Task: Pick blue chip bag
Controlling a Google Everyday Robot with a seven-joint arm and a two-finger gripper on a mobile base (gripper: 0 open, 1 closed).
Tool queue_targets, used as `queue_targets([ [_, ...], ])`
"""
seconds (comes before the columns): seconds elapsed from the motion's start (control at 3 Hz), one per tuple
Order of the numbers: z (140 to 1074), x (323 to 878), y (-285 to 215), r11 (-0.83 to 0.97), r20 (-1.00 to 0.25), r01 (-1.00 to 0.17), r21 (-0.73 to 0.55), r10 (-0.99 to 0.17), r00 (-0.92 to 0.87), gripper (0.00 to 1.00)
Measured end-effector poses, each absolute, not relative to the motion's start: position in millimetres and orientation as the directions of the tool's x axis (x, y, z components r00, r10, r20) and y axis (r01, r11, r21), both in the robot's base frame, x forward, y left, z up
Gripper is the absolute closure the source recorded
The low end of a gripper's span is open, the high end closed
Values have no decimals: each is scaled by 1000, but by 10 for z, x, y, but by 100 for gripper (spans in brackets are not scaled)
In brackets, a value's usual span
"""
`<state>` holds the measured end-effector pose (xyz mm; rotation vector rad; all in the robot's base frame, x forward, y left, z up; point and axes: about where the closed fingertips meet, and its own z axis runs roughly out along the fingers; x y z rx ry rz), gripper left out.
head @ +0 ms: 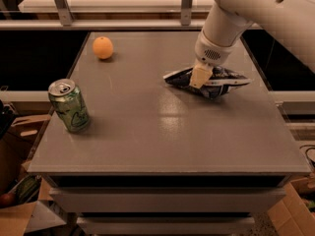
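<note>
The blue chip bag [225, 80] lies on the table's [147, 136] far right side with the gripper [199, 79] set on it, whether clamped I cannot tell, so I judge the grasp still under way; next needs a firm hold, then lifting.

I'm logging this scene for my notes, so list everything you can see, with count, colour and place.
blue chip bag: one, dark blue with white print, lying at the table's right rear
can: one, green, upright near the table's left edge
orange fruit: one, orange, table's far left
table: one, grey, centre
cardboard boxes: a few, brown, on the floor at lower left and lower right
arm: one, white, reaching in from upper right
gripper: one, cream, down at the bag's left part
</note>
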<state>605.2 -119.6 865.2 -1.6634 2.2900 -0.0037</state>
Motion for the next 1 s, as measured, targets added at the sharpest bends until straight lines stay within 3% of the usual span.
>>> queue_targets([
  [0.33,8995,6104,-1262,307,-260,-917,-254,-935,-241,100],
  [1.0,9658,6176,-1372,274,-282,-882,-383,-944,-171,100],
])
